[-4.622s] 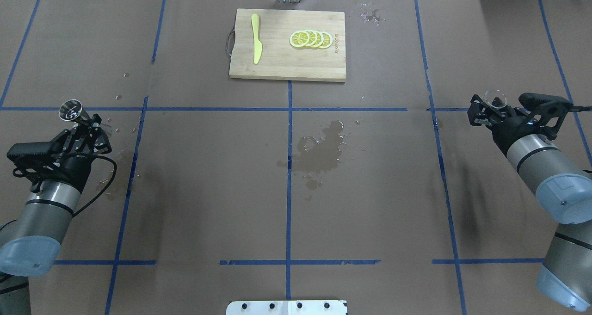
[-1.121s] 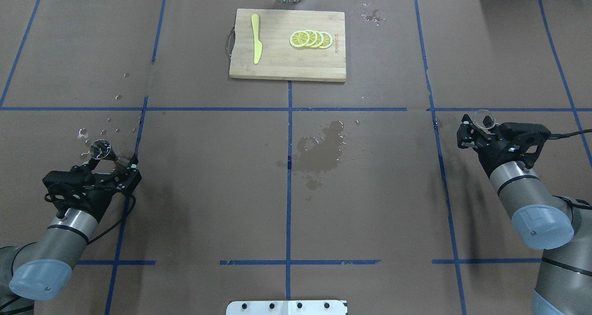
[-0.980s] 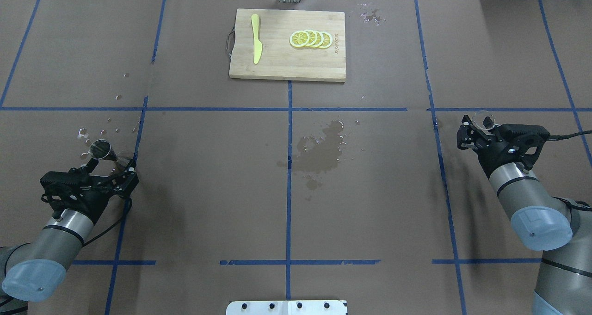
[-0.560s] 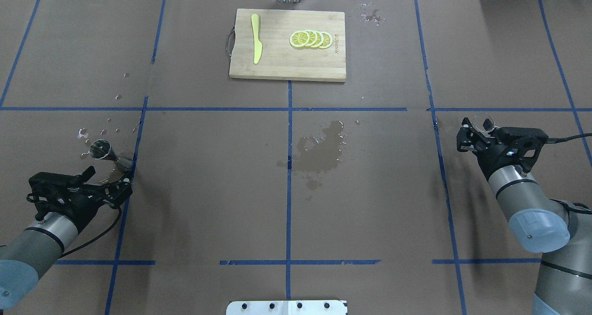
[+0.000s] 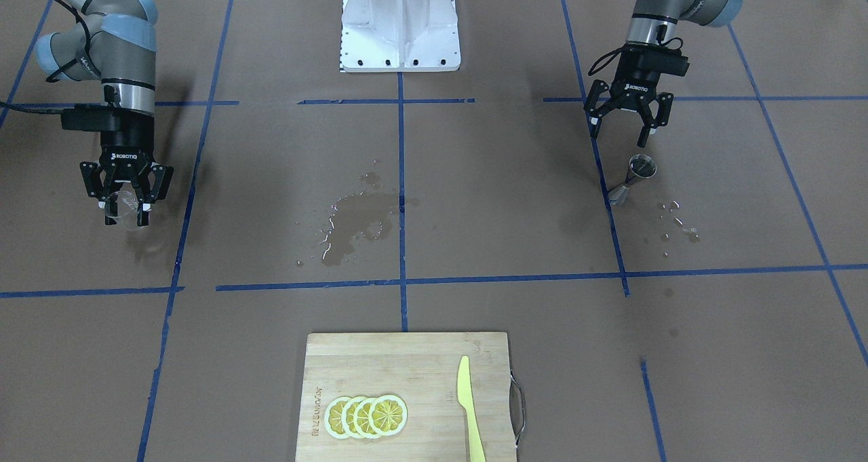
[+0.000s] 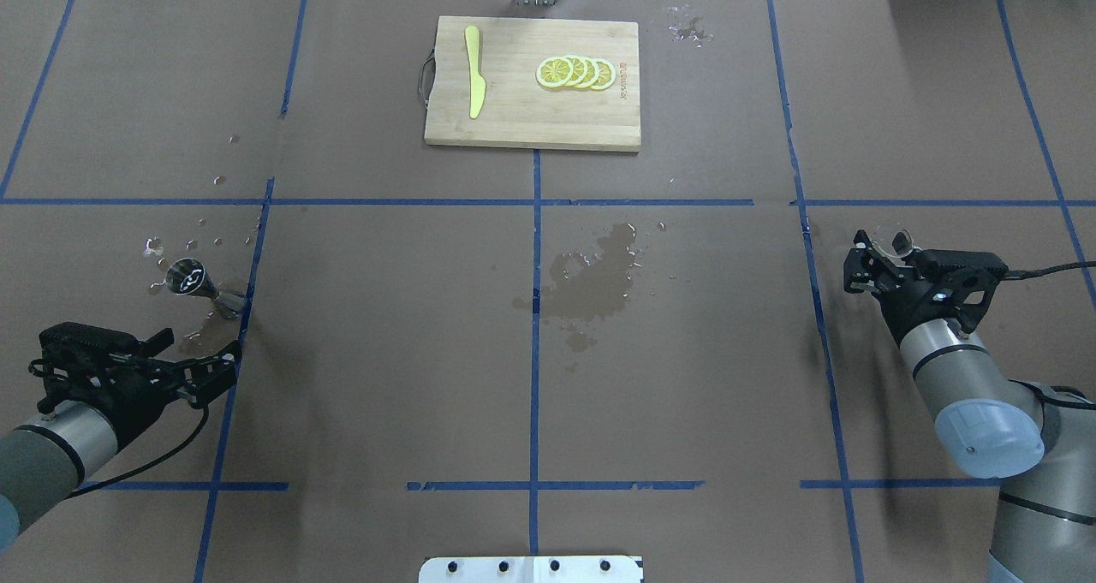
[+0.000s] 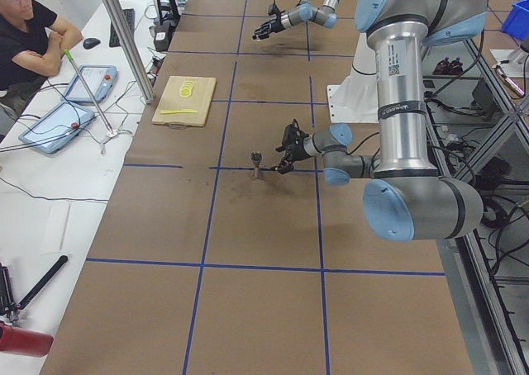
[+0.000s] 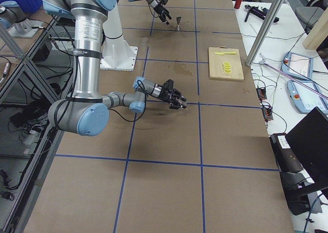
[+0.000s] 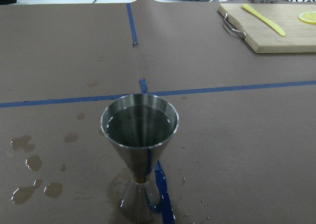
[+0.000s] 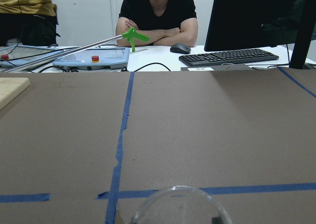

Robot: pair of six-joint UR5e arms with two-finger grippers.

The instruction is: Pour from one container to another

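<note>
Overhead exterior, jigger [image 6: 205, 288] first: where does it sit? (K.)

At 9 o'clock on the table [image 6: 385, 377], standing alone and upright. Its foot touches a blue tape line [image 6: 240, 343]. Small wet patches [image 6: 154, 245] lie at its 11 o'clock. (M.)

Looks? (K.)

Silvery steel, hourglass shape, wide cone up, narrow waist, smaller cone as foot. In the left wrist view the rim is round and bright, with fine droplets just under it. The inside wall is darker lower down; I cannot tell whether liquid stands in it. (M.)

Left gripper [image 6: 201, 352]? (K.)

At the jigger's 6 o'clock, near it but apart. Fingers spread wide, nothing between them. The front-facing view shows the same gap. (M.)

Glass cup [image 5: 122, 207]? (K.)

At 3 o'clock on the table, in the right gripper [image 5: 125, 212], whose fingers are clamped on its sides. It is clear glass and hard to see against the brown paper. Only its round rim shows, at the bottom edge of the right wrist view. I cannot tell whether it touches the table. Cup and jigger are well apart. (M.)

Other items? (K.)

A cutting board [image 6: 514, 121] at 12 o'clock carries lemon slices [image 6: 575, 73] and a yellow knife [image 6: 473, 69]. A damp stain [image 6: 595, 279] marks the table's middle. (M.)
</note>
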